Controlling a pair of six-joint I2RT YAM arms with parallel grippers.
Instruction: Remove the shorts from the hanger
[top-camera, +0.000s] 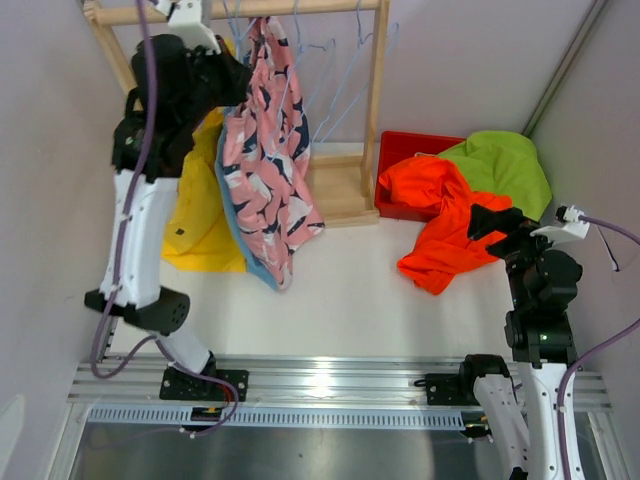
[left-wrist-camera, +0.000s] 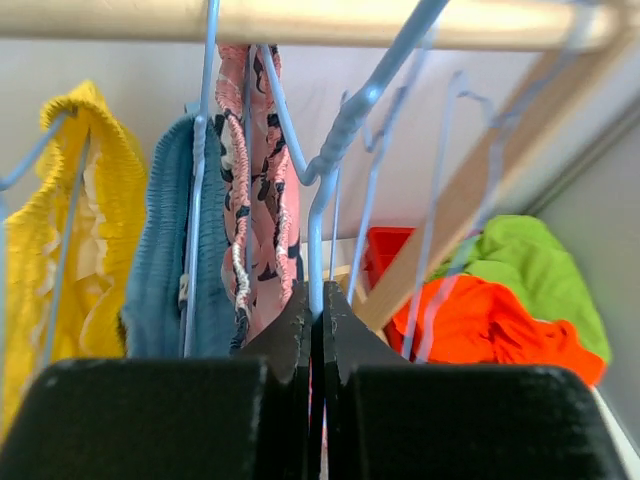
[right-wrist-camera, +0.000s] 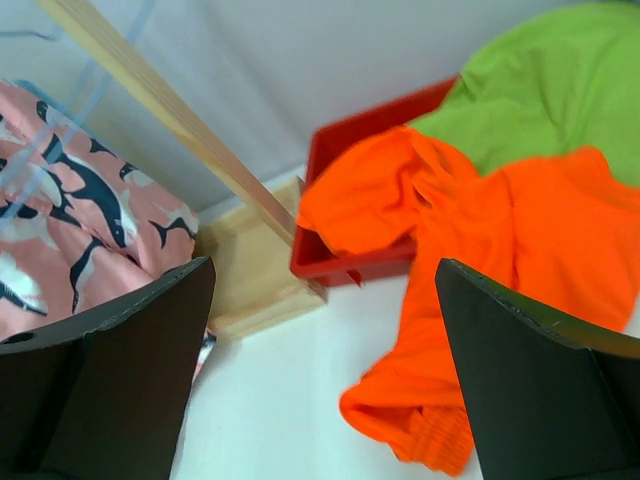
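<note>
Pink shorts: with a dark-and-white pattern, hanging from the rail of the wooden rack, lower edge just above the table.
Light blue shorts: on a hanger just left of the pink pair, touching it; in the top view only a blue edge shows from behind the pink fabric.
Yellow shorts: leftmost on the rail, partly hidden behind the left arm.
Orange shorts: off the rack, draped over the front wall of the red bin and spilling onto the table.
Lime green shorts: piled on the bin's right side, touching the orange pair.
Empty hangers: several pale blue wire ones on the rail, right of the pink pair.
Left gripper: raised to the rail, fingers pressed together on the wire of the blue hanger that carries the pink shorts.
Right gripper: fingers spread wide, nothing between them, high over the table near the orange shorts and facing the bin.
</note>
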